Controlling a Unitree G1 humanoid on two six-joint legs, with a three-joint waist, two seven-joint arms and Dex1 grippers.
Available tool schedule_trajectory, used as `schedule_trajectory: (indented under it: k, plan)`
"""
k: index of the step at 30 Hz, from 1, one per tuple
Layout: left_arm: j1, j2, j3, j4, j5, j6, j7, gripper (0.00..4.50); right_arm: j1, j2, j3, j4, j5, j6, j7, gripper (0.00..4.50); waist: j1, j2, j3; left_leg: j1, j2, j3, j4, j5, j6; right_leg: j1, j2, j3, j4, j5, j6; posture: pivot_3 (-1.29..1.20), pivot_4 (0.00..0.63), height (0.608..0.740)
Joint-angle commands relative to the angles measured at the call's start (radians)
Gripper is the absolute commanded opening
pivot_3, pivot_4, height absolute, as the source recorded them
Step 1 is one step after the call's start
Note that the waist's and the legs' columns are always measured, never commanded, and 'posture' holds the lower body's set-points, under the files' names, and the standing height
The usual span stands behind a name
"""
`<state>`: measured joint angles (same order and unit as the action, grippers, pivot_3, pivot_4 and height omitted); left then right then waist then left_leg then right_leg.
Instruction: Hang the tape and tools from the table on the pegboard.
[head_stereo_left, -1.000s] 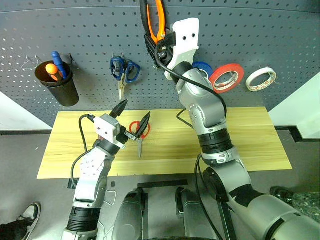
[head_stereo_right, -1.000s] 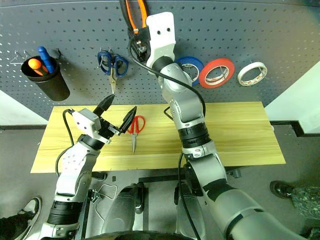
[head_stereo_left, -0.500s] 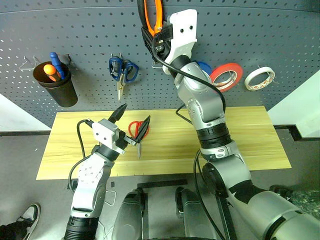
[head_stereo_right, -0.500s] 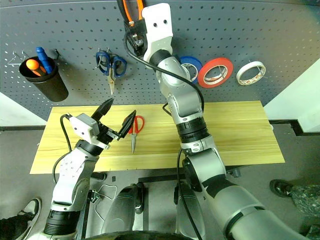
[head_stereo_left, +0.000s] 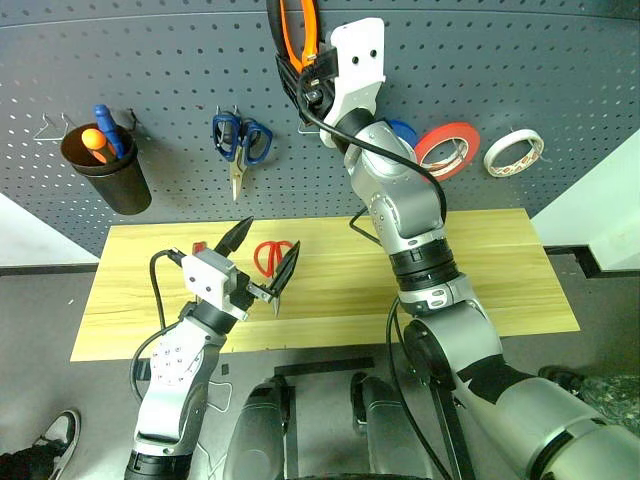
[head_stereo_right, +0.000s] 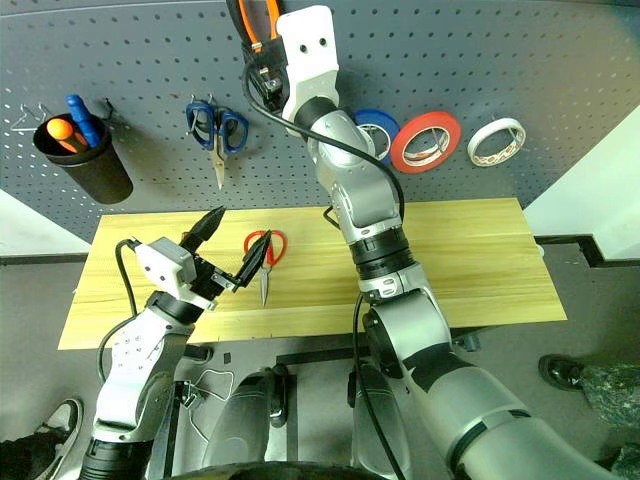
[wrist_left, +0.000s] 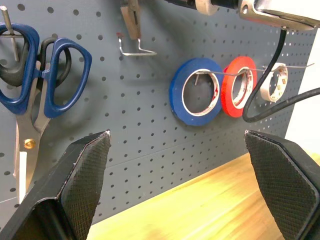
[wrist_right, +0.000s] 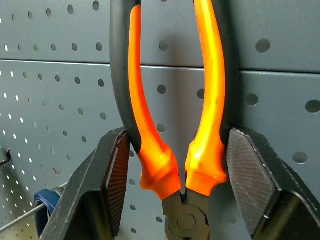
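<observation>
Pliers (wrist_right: 172, 125), orange-and-black handles up, clamped between the right gripper's (wrist_right: 172, 170) fingers, raised against the pegboard (head_stereo_left: 520, 70) above a wire hook (wrist_left: 135, 47). Left gripper (head_stereo_left: 262, 255) spread wide, holding nothing, above the surface (head_stereo_left: 500, 260); red-handled scissors (head_stereo_right: 263, 255) lie flat just beyond it. Whitish tape (head_stereo_left: 515, 152) hangs on the pegboard.

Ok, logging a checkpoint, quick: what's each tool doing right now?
Left tool: open, holding nothing.
Right tool: closed on the pliers at their handles.
</observation>
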<state>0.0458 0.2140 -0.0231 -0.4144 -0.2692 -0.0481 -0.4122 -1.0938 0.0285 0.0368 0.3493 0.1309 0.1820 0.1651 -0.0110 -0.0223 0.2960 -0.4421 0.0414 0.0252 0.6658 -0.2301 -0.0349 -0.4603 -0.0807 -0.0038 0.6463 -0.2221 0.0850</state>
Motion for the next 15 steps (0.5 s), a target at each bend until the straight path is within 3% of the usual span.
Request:
schedule_trajectory:
  k: [1,15]
  plan:
    - [0.01,0.006,0.002,-0.054,-0.008,0.004,0.004,4.5,0.004,-0.004,-0.019,-0.036,-0.006,0.007,-0.022,2.51,0.0,0.0,0.003,0.0,0.0,0.0,0.0,0.0,0.0,0.0,0.0,0.0,0.0,0.0,0.0,0.07,0.344,0.716]
    - [0.022,0.008,0.005,-0.071,-0.008,0.022,0.01,4.5,0.064,0.025,-0.001,-0.086,-0.009,0.063,-0.041,2.51,-0.003,0.002,0.029,-0.001,0.002,0.0,0.0,0.0,0.0,-0.003,0.0,0.0,0.0,0.0,-0.001,0.07,0.355,0.716]
